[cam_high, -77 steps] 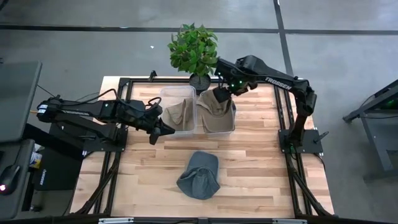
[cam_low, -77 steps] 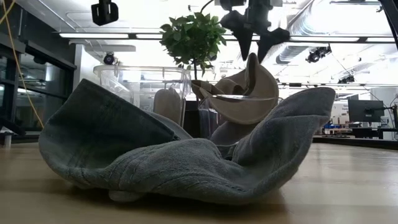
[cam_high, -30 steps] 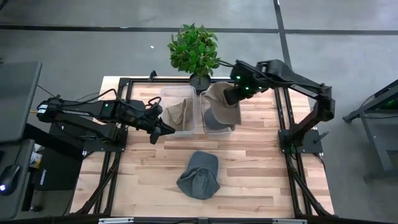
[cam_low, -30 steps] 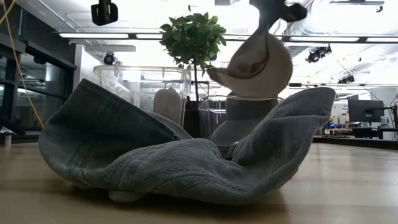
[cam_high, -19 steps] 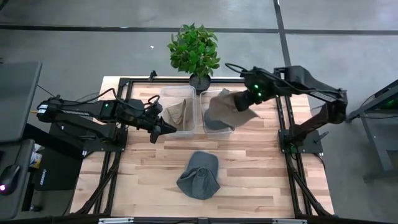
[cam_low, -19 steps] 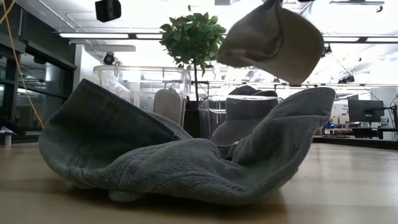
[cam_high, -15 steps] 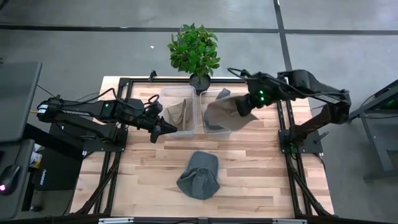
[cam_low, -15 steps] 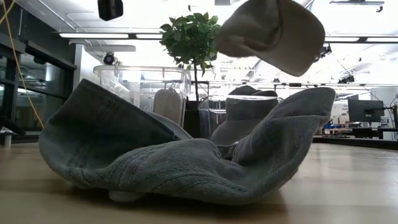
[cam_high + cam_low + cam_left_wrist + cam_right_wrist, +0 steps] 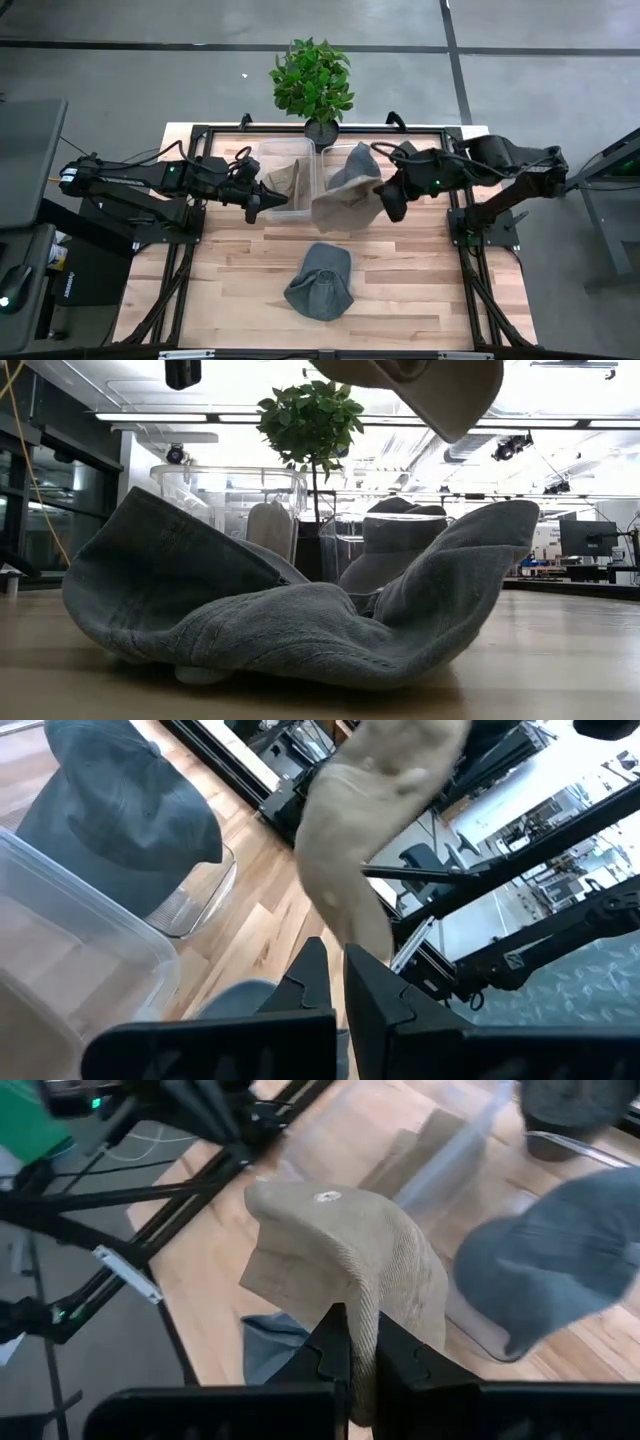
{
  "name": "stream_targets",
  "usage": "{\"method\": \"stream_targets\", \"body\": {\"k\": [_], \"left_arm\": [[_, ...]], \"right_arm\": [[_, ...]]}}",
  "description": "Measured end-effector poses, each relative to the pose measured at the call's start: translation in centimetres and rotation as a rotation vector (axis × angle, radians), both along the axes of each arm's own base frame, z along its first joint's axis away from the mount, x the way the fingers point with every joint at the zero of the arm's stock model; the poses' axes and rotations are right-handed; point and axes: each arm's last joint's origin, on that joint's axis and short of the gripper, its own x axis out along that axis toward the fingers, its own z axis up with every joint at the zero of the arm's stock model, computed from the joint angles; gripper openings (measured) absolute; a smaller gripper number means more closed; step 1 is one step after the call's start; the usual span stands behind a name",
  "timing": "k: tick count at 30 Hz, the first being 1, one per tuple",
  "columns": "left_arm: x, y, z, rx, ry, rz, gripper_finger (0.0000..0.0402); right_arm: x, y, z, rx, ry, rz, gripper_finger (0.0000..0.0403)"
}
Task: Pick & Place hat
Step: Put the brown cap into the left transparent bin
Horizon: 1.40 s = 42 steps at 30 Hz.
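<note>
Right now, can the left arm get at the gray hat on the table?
Probably yes: the left gripper is shut and empty, and bare wood lies between it and the gray hat. The right gripper holds the tan hat above.

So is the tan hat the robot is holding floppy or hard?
Probably soft: the tan hat droops and folds below the right gripper, pinched by one edge. It likely weighs little, hanging from that pinch. The brim looks a bit stiffer.

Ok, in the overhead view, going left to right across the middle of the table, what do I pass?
Left gripper, jaws shut → clear bin holding a tan hat → tan cap hanging from the right gripper → right gripper, jaws shut on that cap.
</note>
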Motion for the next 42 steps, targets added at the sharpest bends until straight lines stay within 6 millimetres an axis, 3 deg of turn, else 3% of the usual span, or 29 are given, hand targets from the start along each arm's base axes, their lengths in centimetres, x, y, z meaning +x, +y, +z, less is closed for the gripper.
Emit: {"method": "stream_targets", "body": {"k": [4, 7, 16, 20, 28, 42], "left_arm": [[0.0, 0.0, 0.0, 0.000, -0.001, -0.001, 0.0011], [0.0, -0.1, 0.1, -0.008, -0.012, -0.025, 0.0047], [1.6, -0.5, 0.8, -0.031, -0.128, -0.099, 0.0241], [2.4, -0.5, 0.5, -0.025, -0.138, -0.088, 0.0294], [3.5, -0.6, -0.2, -0.001, -0.113, -0.093, 0.0299], [3.9, -0.6, 1.0, 0.154, -0.142, -0.111, 0.0293]], "right_arm": [[0.1, 0.9, 0.3, -0.028, -0.039, 0.031, 0.0003], [0.2, 1.2, 0.5, -0.049, -0.072, 0.053, 0.0003], [1.5, 1.2, 0.4, -0.088, -0.094, 0.106, 0.0003], [1.9, 1.4, 0.2, -0.096, -0.083, 0.139, 0.0003], [2.4, 0.4, 0.0, -0.113, -0.071, 0.135, 0.0003], [4.0, -1.9, -0.9, -0.072, -0.033, 0.143, 0.0003]]}}
